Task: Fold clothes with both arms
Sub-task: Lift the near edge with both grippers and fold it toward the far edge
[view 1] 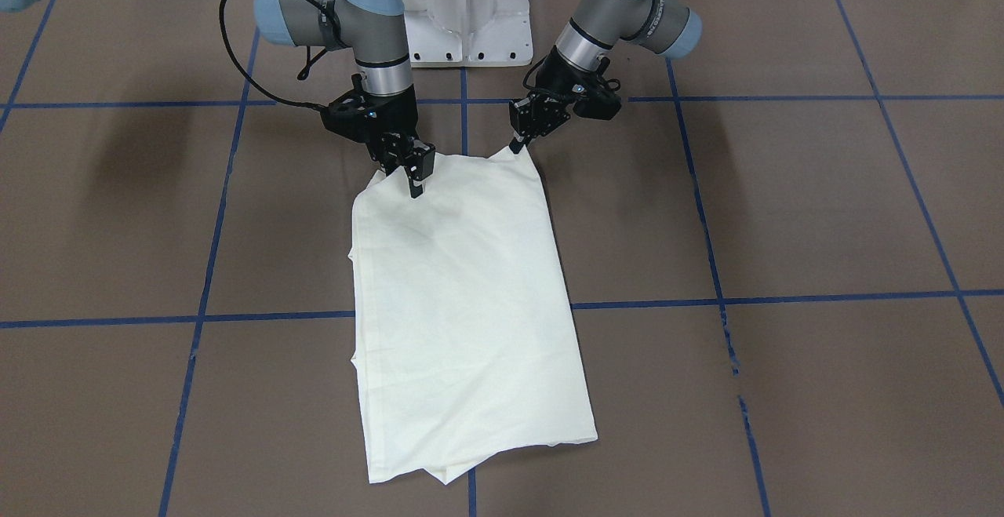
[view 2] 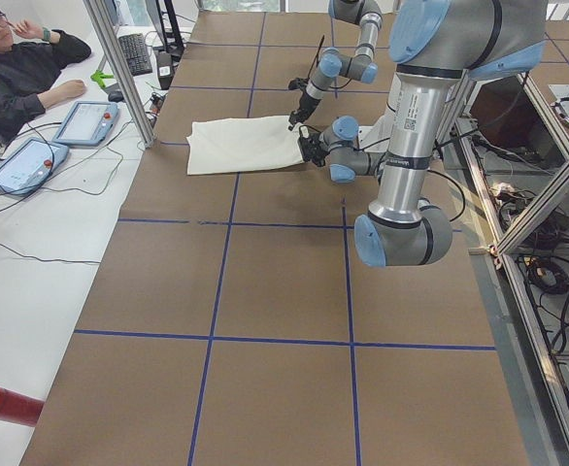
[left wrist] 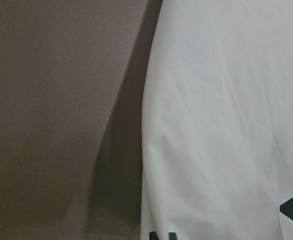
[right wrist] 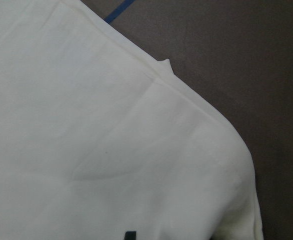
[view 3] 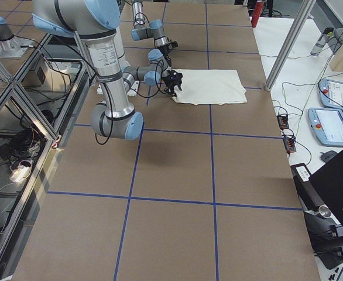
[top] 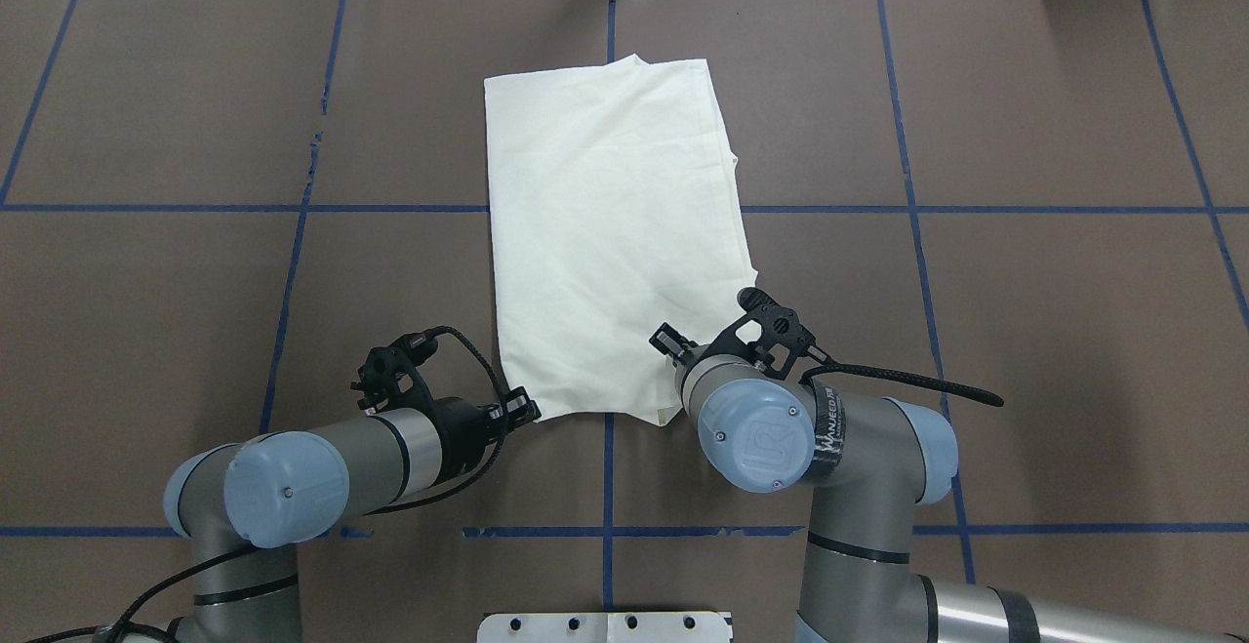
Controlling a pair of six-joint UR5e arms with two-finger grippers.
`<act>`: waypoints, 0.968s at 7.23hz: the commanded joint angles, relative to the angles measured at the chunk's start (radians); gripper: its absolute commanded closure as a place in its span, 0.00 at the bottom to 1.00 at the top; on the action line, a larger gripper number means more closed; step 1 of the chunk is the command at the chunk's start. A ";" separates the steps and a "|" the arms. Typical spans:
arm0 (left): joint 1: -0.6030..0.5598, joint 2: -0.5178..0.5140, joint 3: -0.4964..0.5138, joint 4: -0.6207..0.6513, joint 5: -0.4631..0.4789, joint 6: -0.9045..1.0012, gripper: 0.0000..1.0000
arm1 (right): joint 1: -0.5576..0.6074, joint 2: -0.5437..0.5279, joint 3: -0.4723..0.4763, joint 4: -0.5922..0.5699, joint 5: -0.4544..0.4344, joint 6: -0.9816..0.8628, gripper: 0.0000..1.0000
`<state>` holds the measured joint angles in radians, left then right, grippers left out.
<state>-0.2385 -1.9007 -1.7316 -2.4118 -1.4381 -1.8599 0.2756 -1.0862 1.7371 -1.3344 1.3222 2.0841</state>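
Observation:
The cream shirt [view 1: 463,289] lies folded into a long rectangle with its plain side up; the cat print is hidden. It also shows in the overhead view [top: 615,233]. My left gripper [view 1: 515,147] pinches the shirt's corner nearest the robot, and that corner peaks up slightly. In the overhead view the left gripper [top: 530,410] sits at the near-left corner. My right gripper [view 1: 416,186] stands on the other near corner with its fingers still apart, closing on the cloth; in the overhead view its wrist hides the fingers. Both wrist views show cream cloth [left wrist: 226,125] [right wrist: 86,125] beside bare table.
The brown table [view 1: 784,203] carries a grid of blue tape lines. The white pedestal base [view 1: 467,15] stands behind the shirt between the arms. An operator [view 2: 13,58] sits beyond the table's far edge with control tablets [view 2: 22,160].

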 commanded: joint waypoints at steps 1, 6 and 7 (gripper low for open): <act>0.001 0.000 0.000 -0.001 0.001 -0.001 1.00 | 0.005 -0.012 0.022 0.001 0.000 0.001 1.00; -0.001 0.061 -0.438 0.398 -0.061 0.013 1.00 | -0.070 -0.147 0.409 -0.145 0.000 0.031 1.00; 0.005 0.060 -0.565 0.548 -0.082 0.005 1.00 | -0.131 -0.146 0.567 -0.295 -0.001 0.083 1.00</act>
<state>-0.2391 -1.8449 -2.1393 -2.0393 -1.5018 -1.8480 0.2085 -1.2222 2.1288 -1.4779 1.3218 2.1221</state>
